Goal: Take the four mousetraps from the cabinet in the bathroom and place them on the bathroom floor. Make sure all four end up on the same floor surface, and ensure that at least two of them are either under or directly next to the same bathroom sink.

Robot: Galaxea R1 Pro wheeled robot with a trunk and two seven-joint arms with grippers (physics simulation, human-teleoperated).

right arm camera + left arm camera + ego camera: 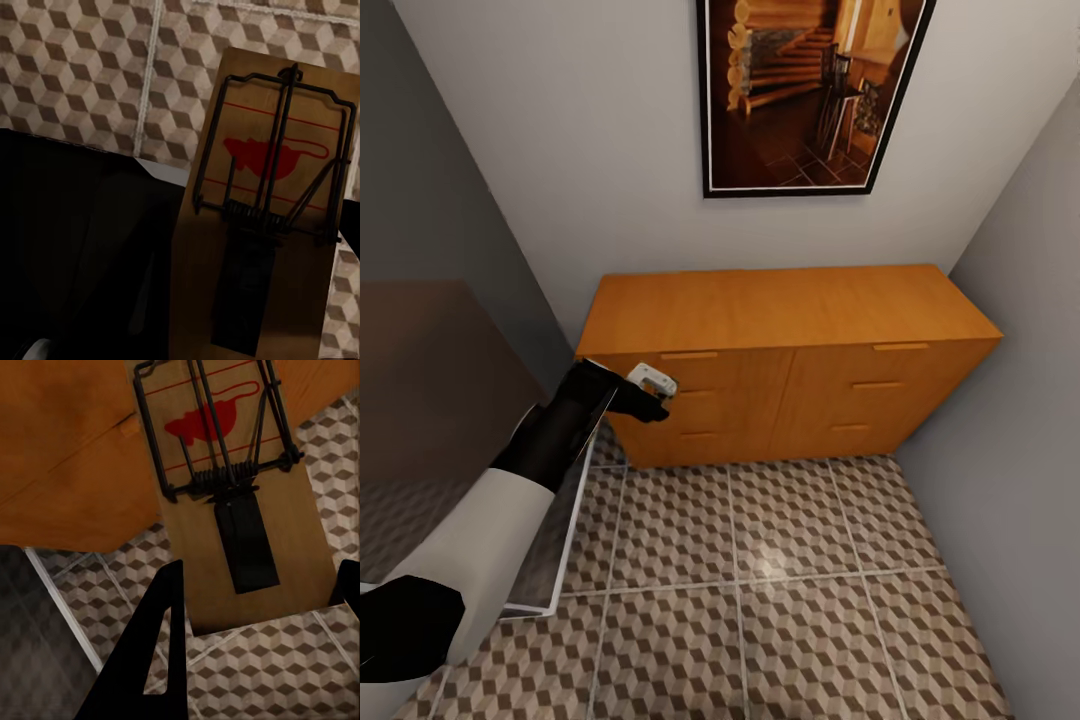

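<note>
— Head view: where is your left pincer?
— At the cabinet front, clamping a mousetrap.
— And your right?
— Gripping another mousetrap above the bathroom floor.

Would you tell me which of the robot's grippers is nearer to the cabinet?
The left. The left gripper holds a mousetrap against the cabinet front. The right gripper's distance cannot be told; its wrist view shows another mousetrap over the bathroom floor.

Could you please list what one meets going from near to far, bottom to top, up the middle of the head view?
Bathroom floor with cube-pattern tiles → cabinet, drawer fronts then top → pale wall → framed picture. To the left, the left pincer holds a mousetrap at the cabinet front.
</note>
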